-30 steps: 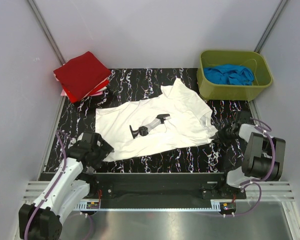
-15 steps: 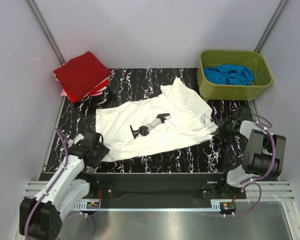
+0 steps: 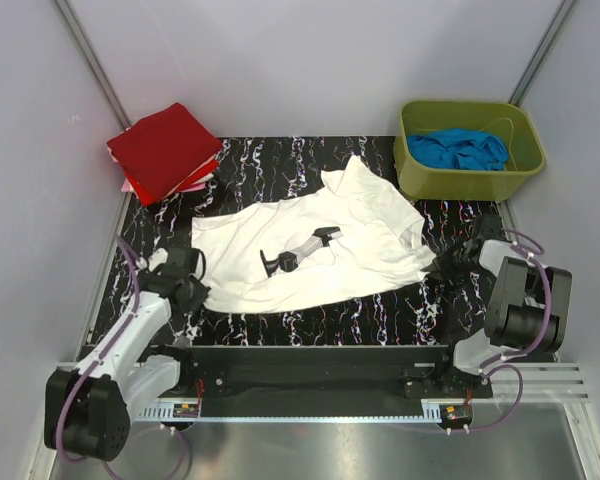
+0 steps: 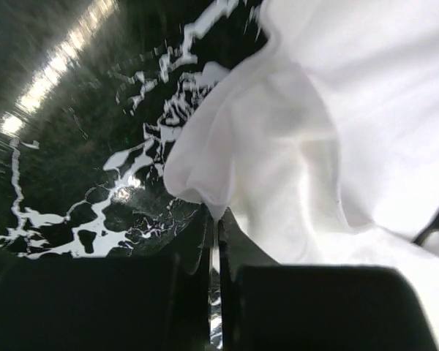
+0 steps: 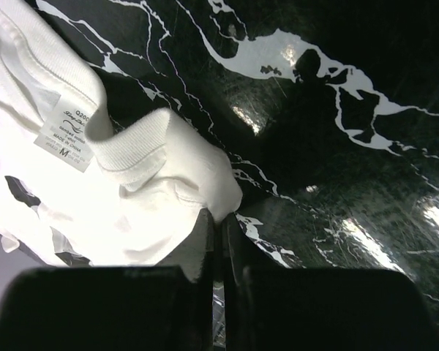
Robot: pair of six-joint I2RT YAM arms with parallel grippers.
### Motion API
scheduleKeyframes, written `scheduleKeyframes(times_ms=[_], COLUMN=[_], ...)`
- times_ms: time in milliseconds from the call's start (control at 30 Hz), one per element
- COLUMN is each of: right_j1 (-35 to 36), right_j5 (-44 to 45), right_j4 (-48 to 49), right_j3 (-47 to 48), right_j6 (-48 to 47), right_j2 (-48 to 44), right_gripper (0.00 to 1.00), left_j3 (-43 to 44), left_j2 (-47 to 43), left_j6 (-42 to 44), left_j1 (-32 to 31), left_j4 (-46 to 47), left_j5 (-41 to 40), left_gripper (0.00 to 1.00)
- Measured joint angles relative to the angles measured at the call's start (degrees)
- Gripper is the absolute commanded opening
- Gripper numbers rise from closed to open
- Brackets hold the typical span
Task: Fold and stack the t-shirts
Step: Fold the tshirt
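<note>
A white t-shirt (image 3: 352,222) with a grey-black chest print (image 3: 298,250) lies spread on the black marbled table (image 3: 380,318). My left gripper (image 3: 199,293) is at its near left corner, shut on a bunched fold of white cloth (image 4: 249,153); in the left wrist view the left gripper (image 4: 216,223) pinches that fold at its tips. My right gripper (image 3: 439,268) is shut on the shirt's right edge, and in the right wrist view the right gripper (image 5: 222,219) clamps cloth beside the ribbed collar (image 5: 135,142) and size label (image 5: 67,135). Folded red t-shirts (image 3: 165,148) are stacked at the far left, over a pink one (image 3: 129,185).
An olive-green bin (image 3: 416,178) holding blue cloth (image 3: 457,149) stands at the back right. Grey walls close in the table on three sides. A black rail (image 3: 310,360) runs along the near edge between the arm bases.
My left gripper went from open to shut on the shirt's near left corner and swung slightly back and left, drawing that corner with it. The right gripper kept its hold and barely moved.
</note>
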Motion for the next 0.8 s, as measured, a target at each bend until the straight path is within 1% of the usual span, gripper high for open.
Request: scheduleKeyframes(times_ms=[100,200,300,500,567,600,633,667,700,733,767,800], right_j1=[-0.61,-1.88,-2.89,-3.67,-3.69,-3.69,-3.72,-3.74,-3.76,-3.89,-3.96,-4.02], right_j5=[1.01,1.46,2.08,3.56,4.07,4.24,4.39,4.52,4.72,4.87,5.11,5.38], right_j4=[-2.16,-4.85,-7.08,-11.43,-12.57,-13.2,-13.75,-14.4,-14.97,-15.3,-15.39,-15.52], right_j3=[0.35,0.33,0.2,0.04,-0.44,-0.87,-1.18,-1.46,-1.57,-1.57,-1.55,-1.55], right_j6=[-0.46,-0.66,-0.7,-1.07,-1.09,-1.05,-0.87,-0.63,-0.5,-0.37,-0.55,-0.7], right_j2=[-1.86,-5.6,-10.34,-16.33,-17.86,-18.93,-19.8,-20.96,-22.08,-23.04,-23.67,-24.3], right_gripper=[0.0,0.0,0.05,0.06,0.09,0.2,0.34,0.51,0.68,0.86,0.91,0.93], left_j3=[3.85,6.73,8.66,8.68,8.46,8.46,8.46,8.46,8.46,8.48,8.52,8.79], left_j2=[-3.34,-9.62,-12.7,-15.41,-18.25,-19.45,-21.0,-22.14,-23.65,-24.61,-25.7,-26.64], left_j6=[1.88,2.36,2.12,1.31,1.01,0.9,0.85,1.01,1.09,1.46,1.42,1.73], left_j1=[4.85,9.29,9.84,10.03,10.08,10.08,10.08,10.08,10.08,10.1,10.12,10.19], left_j4=[-2.56,-5.49,-8.46,-14.93,-17.33,-18.51,-19.78,-20.9,-22.47,-23.65,-25.03,-26.45], left_j5=[0.26,1.22,2.51,5.42,6.03,6.23,6.47,6.62,6.88,7.08,7.15,7.26], left_gripper=[0.0,0.0,0.0,0.0,0.0,0.03,0.12,0.36,0.54,0.67,0.99,0.99])
